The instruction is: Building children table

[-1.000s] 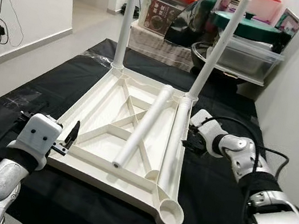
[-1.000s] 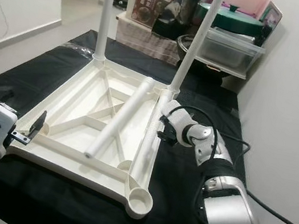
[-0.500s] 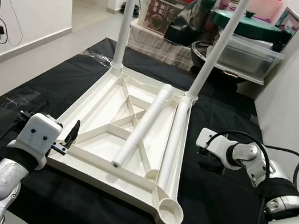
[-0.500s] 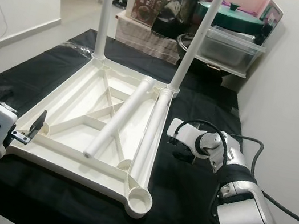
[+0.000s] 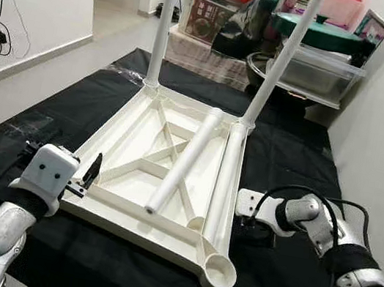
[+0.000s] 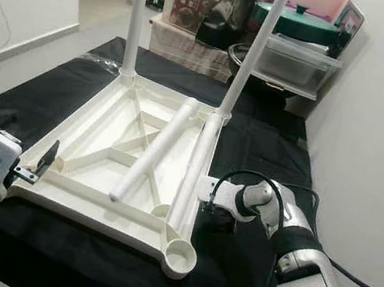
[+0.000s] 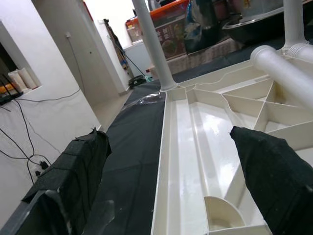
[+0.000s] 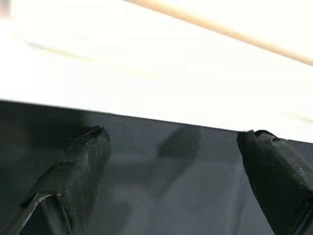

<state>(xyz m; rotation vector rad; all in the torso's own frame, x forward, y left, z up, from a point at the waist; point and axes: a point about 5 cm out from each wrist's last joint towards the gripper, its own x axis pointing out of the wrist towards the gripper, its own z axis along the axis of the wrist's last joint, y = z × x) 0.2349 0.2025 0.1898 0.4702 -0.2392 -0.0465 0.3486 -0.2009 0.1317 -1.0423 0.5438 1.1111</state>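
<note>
The right hand [image 8: 171,161], fingers spread wide and empty, faced the loose leg [image 5: 224,183] just ahead of it; that leg lay lengthwise along the upturned tabletop [image 5: 137,156]'s near rim, far closer to it than to the open left hand [image 7: 171,181].

The head views are evenly lit by soft indoor light and somewhat soft, with slight motion blur on the right arm. The white tabletop [image 5: 164,176] reads bright against the black cloth [image 5: 280,278], which swallows most shadow around it. A dim shadow lies on the cloth beside the right end effector [image 6: 205,204]. In the left wrist view, glossy highlights run along the tabletop's inner channel, the doorway beyond it is dim, and the near black fingers [image 7: 274,176] are soft. In the right wrist view, the white plastic [image 8: 156,58] is overexposed and out of focus.
</note>
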